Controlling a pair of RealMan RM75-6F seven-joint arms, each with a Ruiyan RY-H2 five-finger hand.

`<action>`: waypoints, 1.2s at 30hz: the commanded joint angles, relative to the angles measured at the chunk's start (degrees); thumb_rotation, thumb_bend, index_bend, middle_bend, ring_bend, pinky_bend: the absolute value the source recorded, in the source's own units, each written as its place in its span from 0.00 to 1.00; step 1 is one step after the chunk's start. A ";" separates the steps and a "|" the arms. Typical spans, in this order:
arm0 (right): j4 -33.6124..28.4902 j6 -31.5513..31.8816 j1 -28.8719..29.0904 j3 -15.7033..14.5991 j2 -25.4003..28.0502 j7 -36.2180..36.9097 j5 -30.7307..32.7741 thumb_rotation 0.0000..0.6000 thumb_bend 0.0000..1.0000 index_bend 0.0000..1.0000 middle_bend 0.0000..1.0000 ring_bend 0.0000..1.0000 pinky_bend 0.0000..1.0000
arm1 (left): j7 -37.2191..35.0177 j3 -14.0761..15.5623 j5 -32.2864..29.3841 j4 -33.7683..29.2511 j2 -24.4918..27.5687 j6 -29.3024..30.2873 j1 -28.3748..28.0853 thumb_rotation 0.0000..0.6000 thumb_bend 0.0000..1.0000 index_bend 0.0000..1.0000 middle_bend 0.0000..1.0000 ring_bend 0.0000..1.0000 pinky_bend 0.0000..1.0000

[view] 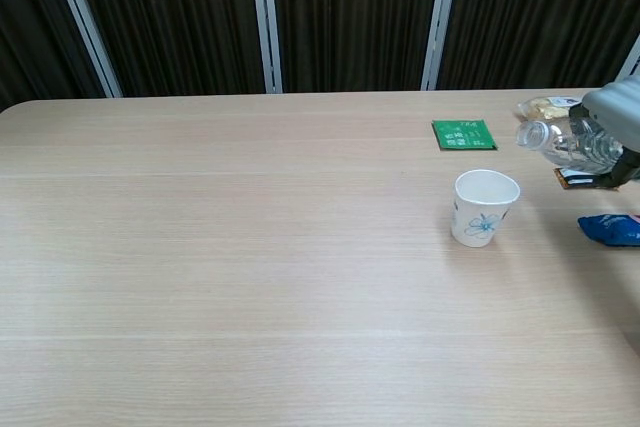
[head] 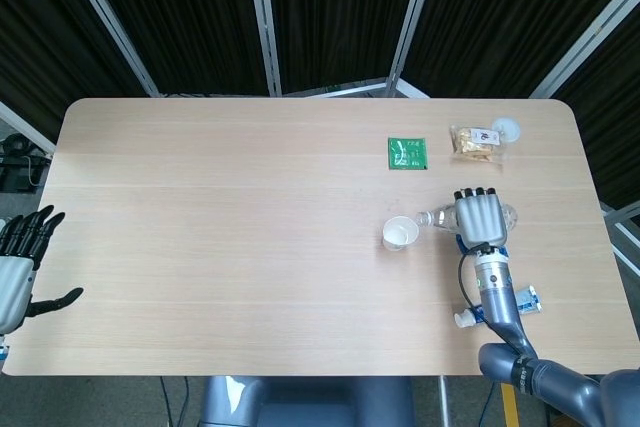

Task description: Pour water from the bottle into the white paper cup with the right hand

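Observation:
A white paper cup (head: 399, 234) (view: 485, 207) with a blue flower print stands upright on the table right of centre. My right hand (head: 479, 218) (view: 615, 122) grips a clear plastic bottle (head: 437, 216) (view: 563, 142), uncapped, held above the table and tipped on its side. The bottle's mouth points left toward the cup, a little to the right of and above the rim. No water stream shows. My left hand (head: 20, 265) hangs off the table's left edge, fingers spread, holding nothing.
A green packet (head: 407, 153) (view: 463, 133) lies behind the cup. A snack bag (head: 474, 141) and a white cap (head: 507, 129) sit at the far right. A blue packet (view: 610, 229), a dark sachet (view: 578, 178) and a toothpaste tube (head: 500, 308) lie near my right arm.

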 commanded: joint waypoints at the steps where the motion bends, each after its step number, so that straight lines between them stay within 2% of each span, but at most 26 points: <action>1: 0.76 0.49 0.11 -0.41 -0.30 -0.70 -0.75 1.00 0.56 0.45 0.58 0.50 0.47 | -0.14 0.06 0.16 -0.14 0.17 0.13 0.07 1.00 0.00 0.00 0.00 0.00 0.00; 9: 2.33 1.56 0.11 -0.91 -0.67 -1.56 -2.25 1.00 0.56 0.45 0.58 0.50 0.47 | -0.56 0.10 0.12 -0.14 0.39 0.01 0.04 1.00 0.00 0.00 0.00 0.00 0.00; 36: 0.78 3.32 0.20 -0.92 0.46 -7.52 -3.79 1.00 0.57 0.45 0.58 0.50 0.47 | -1.19 0.21 0.32 -0.44 0.89 0.12 0.12 1.00 0.00 0.00 0.00 0.00 0.00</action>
